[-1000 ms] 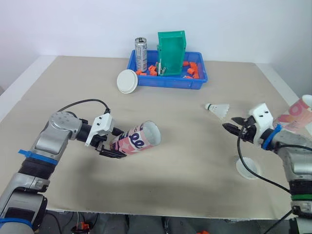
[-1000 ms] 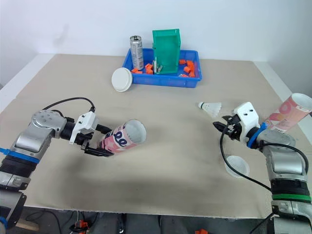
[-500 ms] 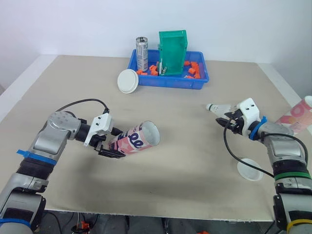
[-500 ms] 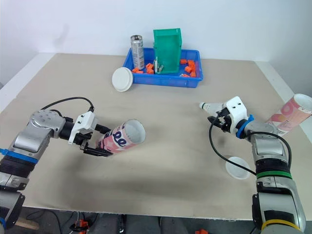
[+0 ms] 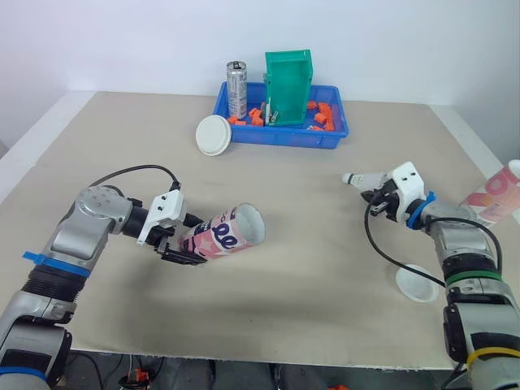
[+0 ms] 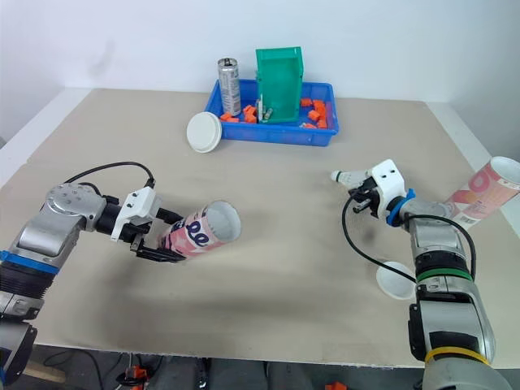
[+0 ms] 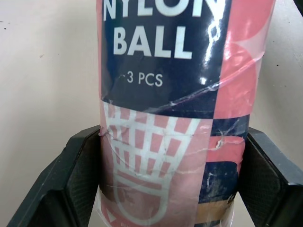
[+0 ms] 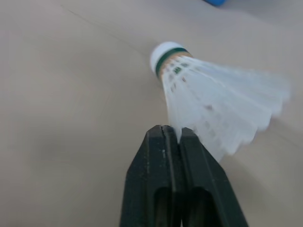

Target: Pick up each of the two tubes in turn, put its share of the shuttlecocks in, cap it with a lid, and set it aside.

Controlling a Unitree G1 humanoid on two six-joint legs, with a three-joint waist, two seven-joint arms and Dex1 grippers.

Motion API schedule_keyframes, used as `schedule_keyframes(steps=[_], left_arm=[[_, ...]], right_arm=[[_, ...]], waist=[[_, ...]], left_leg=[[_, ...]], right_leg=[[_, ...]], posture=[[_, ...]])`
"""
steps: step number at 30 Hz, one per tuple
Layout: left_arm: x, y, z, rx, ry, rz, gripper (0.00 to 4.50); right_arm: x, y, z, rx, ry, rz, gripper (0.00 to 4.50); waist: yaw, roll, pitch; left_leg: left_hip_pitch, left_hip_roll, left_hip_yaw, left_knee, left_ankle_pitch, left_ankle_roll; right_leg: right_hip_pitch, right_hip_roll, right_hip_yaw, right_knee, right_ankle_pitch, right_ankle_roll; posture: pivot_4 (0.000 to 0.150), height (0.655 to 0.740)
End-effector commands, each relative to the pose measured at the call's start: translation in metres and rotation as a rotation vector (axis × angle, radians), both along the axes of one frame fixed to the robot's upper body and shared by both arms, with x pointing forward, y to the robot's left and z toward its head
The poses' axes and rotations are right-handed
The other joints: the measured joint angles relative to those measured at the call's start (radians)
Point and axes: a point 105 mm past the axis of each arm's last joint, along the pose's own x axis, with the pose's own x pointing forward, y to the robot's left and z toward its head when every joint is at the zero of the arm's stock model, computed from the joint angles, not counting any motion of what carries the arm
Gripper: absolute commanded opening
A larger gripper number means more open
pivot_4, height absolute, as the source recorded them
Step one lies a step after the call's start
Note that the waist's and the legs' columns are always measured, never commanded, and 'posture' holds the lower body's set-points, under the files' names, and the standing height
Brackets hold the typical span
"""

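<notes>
The pink-and-navy cardboard tube [image 5: 228,236], printed "NYLON BALL 3 PCS" over a white net drawing, is held near its closed end by the left end effector [image 5: 186,244], whose two black fingers [image 7: 78,184] clamp its sides. It is tilted upward above the beige tabletop [image 5: 122,146], its open white mouth turned toward the right arm. The right end effector [image 8: 171,133] is clenched on the skirt edge of a white feathered shuttlecock [image 8: 213,101] with a green-banded cork; whether the shuttlecock is lifted cannot be told. A second pink tube [image 6: 479,191] stands at the tabletop's right edge. Bare surface spreads between the two arms. There are two tubes, one shuttlecock and two lids: one white round lid [image 5: 214,135] touches the blue plastic tray [image 5: 280,140] at the far edge, and a second white lid [image 5: 416,283] lies near the front right edge.
</notes>
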Motion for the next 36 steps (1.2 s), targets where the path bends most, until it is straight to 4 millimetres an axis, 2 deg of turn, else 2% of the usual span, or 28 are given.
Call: schedule_keyframes(steps=[1, 3, 5, 10, 15, 20, 26, 31, 36], left_arm=[[0.000, 0.000, 0.014, -0.022, -0.051, -0.005, 3.83], [-0.001, 0.000, 0.013, -0.022, -0.049, -0.007, 3.83], [-0.001, 0.000, 0.013, -0.022, -0.048, -0.008, 3.83], [-0.001, -0.001, 0.013, -0.025, -0.049, -0.011, 3.83], [0.000, -0.003, 0.012, -0.030, -0.048, -0.017, 3.83], [0.000, -0.004, 0.012, -0.033, -0.048, -0.017, 3.83], [-0.001, -0.004, 0.011, -0.035, -0.046, -0.014, 3.83], [-0.001, -0.006, 0.012, -0.037, -0.047, -0.017, 3.83], [0.000, -0.007, 0.012, -0.039, -0.048, -0.017, 3.83]], right_arm=[[-0.014, 0.007, 0.052, -0.032, -0.162, 0.099, 0.12], [-0.039, 0.033, 0.083, -0.081, -0.236, 0.260, 0.12], [-0.062, 0.058, 0.096, -0.132, -0.260, 0.400, 0.12], [-0.113, 0.111, 0.103, -0.298, -0.254, 0.712, 0.12], [-0.139, 0.148, 0.102, -0.437, -0.276, 0.938, 0.12], [-0.147, 0.156, 0.100, -0.486, -0.286, 1.030, 0.12], [-0.146, 0.175, 0.101, -0.497, -0.331, 1.109, 0.12], [-0.134, 0.189, 0.097, -0.538, -0.353, 1.136, 0.12], [-0.130, 0.198, 0.092, -0.567, -0.355, 1.173, 0.12]], waist=[[0.002, 0.000, 0.000], [0.005, 0.004, 0.002], [0.007, 0.006, 0.003], [0.009, 0.006, 0.003], [0.008, 0.005, 0.003], [0.011, 0.004, 0.003], [0.010, 0.004, 0.003], [0.010, 0.004, 0.003], [0.010, 0.004, 0.003]], left_leg=[[0.000, 0.000, 0.000, 0.000, 0.000, 0.000], [-0.001, 0.000, 0.000, 0.000, 0.000, 0.000], [-0.001, 0.000, 0.000, 0.000, 0.000, 0.000], [0.001, 0.001, -0.001, 0.000, 0.000, 0.000], [0.000, 0.001, 0.001, 0.003, 0.000, 0.000], [0.000, 0.001, 0.001, 0.004, 0.000, 0.000], [-0.001, 0.002, 0.001, 0.003, 0.000, 0.000], [-0.001, 0.002, 0.001, 0.003, 0.000, 0.000], [-0.001, 0.002, 0.001, 0.003, 0.000, 0.000]], right_leg=[[0.000, 0.000, 0.000, 0.000, 0.000, 0.000], [-0.001, 0.000, 0.000, 0.000, -0.001, 0.001], [-0.001, 0.000, 0.000, 0.000, -0.001, 0.002], [0.000, 0.001, -0.001, 0.000, -0.001, 0.000], [0.000, 0.000, -0.001, 0.000, -0.002, -0.004], [0.000, -0.001, -0.001, 0.000, -0.002, -0.004], [-0.001, -0.001, -0.002, 0.000, -0.002, -0.005], [-0.002, 0.000, -0.002, 0.000, -0.002, -0.005], [-0.002, 0.000, -0.003, 0.000, -0.002, -0.006]], posture=[[0.150, 0.7362], [0.150, 0.7362], [0.150, 0.7362], [0.150, 0.7362], [0.150, 0.7362], [0.150, 0.7362], [0.150, 0.7362], [0.150, 0.7362], [0.150, 0.7362]])
